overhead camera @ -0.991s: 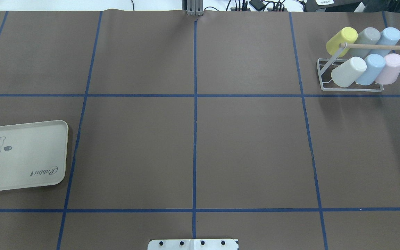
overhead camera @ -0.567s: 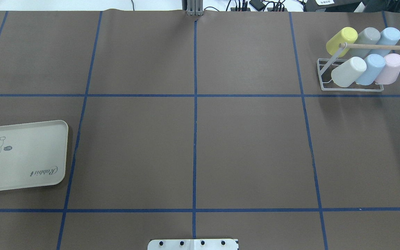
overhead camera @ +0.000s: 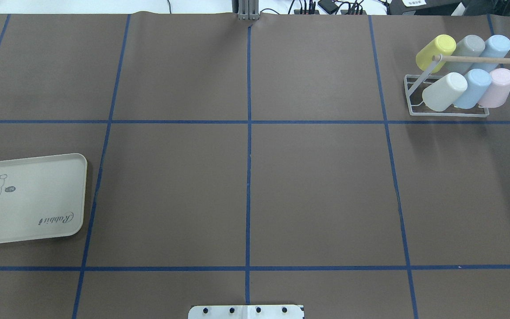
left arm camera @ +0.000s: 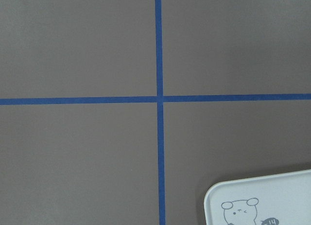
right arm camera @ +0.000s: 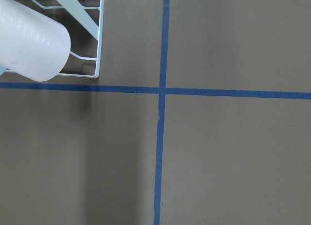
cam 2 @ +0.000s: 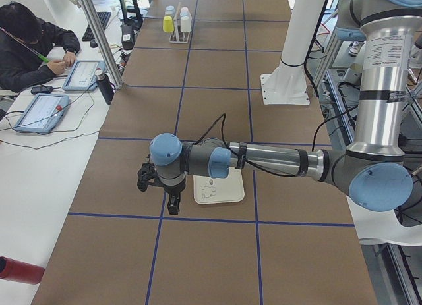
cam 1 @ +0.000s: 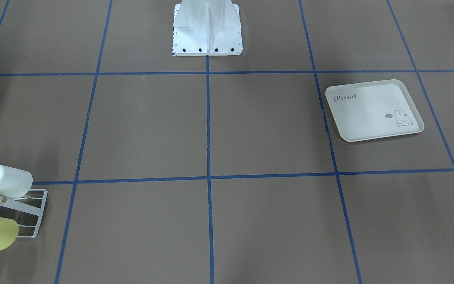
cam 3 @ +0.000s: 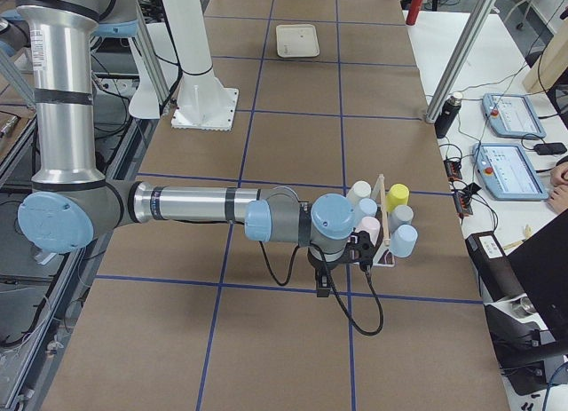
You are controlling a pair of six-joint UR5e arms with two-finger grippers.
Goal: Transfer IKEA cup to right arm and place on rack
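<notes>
The 6 cups (overhead camera: 444, 91) on the rack (overhead camera: 447, 114) seem light, stiff, slippery plastic; pinch 1 across its wall. Left gripper (cam 2: 173, 207) and right gripper (cam 3: 321, 287): spread or not, I cannot tell.

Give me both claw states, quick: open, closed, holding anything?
Left claw: cannot be told; it shows only in a side view, too small to judge.
Right claw: cannot be told; it too shows only in a side view.

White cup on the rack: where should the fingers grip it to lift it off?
Grip the white cup on its side wall near the raised closed end, probably from above: it leans slanted on the rack, with a blue cup close beside.
</notes>
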